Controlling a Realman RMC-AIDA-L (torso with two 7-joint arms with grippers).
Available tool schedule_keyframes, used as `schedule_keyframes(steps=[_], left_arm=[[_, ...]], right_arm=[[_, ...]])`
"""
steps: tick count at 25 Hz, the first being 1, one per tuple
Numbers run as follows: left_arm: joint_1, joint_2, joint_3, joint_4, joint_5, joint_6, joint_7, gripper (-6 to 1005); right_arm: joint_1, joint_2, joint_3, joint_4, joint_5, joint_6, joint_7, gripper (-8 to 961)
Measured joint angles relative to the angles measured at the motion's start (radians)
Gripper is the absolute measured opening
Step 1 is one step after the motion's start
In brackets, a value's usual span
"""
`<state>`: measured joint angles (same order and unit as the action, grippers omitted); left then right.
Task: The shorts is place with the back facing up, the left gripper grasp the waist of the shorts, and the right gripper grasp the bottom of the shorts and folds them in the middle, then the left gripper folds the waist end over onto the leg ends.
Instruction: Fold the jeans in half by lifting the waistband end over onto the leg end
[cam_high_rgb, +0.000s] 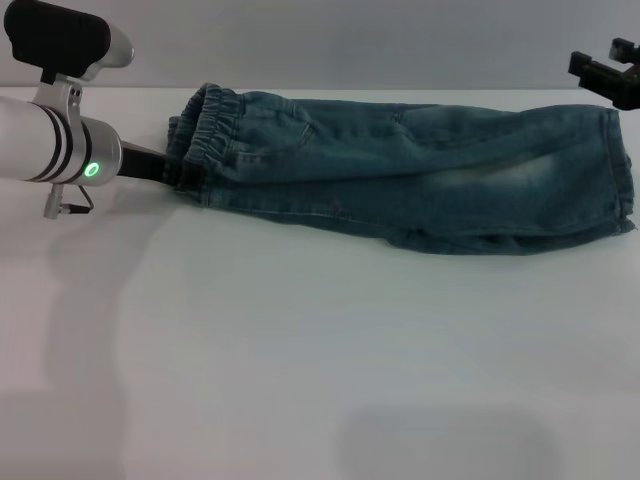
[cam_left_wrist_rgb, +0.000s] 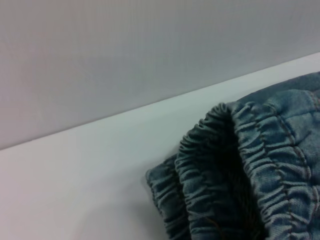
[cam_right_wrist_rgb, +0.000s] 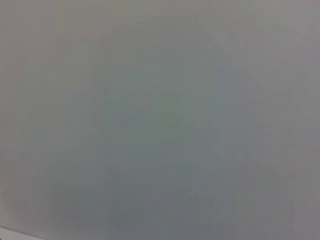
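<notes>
The left gripper (cam_high_rgb: 175, 170) was at the waist (cam_high_rgb: 205, 135) of the shorts (cam_high_rgb: 400, 170), its dark fingers reaching into the elastic edge; whether they were clamped on the cloth or merely against it could not be told. The right gripper (cam_high_rgb: 610, 75) hung above the leg ends (cam_high_rgb: 620, 170), clear of the fabric, and its finger state could not be told either; its wrist view showed only blank grey.

The shorts lay on the white table (cam_high_rgb: 300, 350), already doubled lengthwise, with the waist towards the robot's left and the hems towards its right. In the left wrist view the gathered waist (cam_left_wrist_rgb: 250, 165) stood in thick, ruffled layers.

The denim looked soft and limp but fairly heavy, likely to sag and drag. The bunched elastic band offered the firmest hold, provided all layers were pinched together.
</notes>
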<state>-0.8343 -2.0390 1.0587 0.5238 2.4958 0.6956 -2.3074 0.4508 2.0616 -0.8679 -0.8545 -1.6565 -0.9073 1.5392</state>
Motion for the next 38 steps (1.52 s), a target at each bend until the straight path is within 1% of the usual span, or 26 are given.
schedule_keyframes(steps=[2,6,13,20,38], left_arm=[[0.002,-0.002,0.006,0.005,0.005,0.001,0.006,618],[-0.001,-0.006,0.006,0.006,0.023,-0.006,0.006,575],[-0.003,-0.008,0.006,0.007,0.027,-0.006,0.008,504],[0.009,-0.013,0.003,0.031,0.028,-0.007,0.004,466],[0.011,-0.013,0.006,0.044,0.028,-0.007,0.008,318]], right_arm=[[-0.001,0.0,0.007,0.0,0.0,-0.001,0.0,602],[-0.005,0.001,0.009,0.0,0.0,-0.004,0.002,602],[-0.014,0.002,0.009,0.0,0.0,-0.005,0.002,602],[-0.015,0.003,0.009,0.006,0.0,-0.005,-0.001,603],[-0.015,0.003,0.009,0.009,0.0,0.002,-0.003,602]])
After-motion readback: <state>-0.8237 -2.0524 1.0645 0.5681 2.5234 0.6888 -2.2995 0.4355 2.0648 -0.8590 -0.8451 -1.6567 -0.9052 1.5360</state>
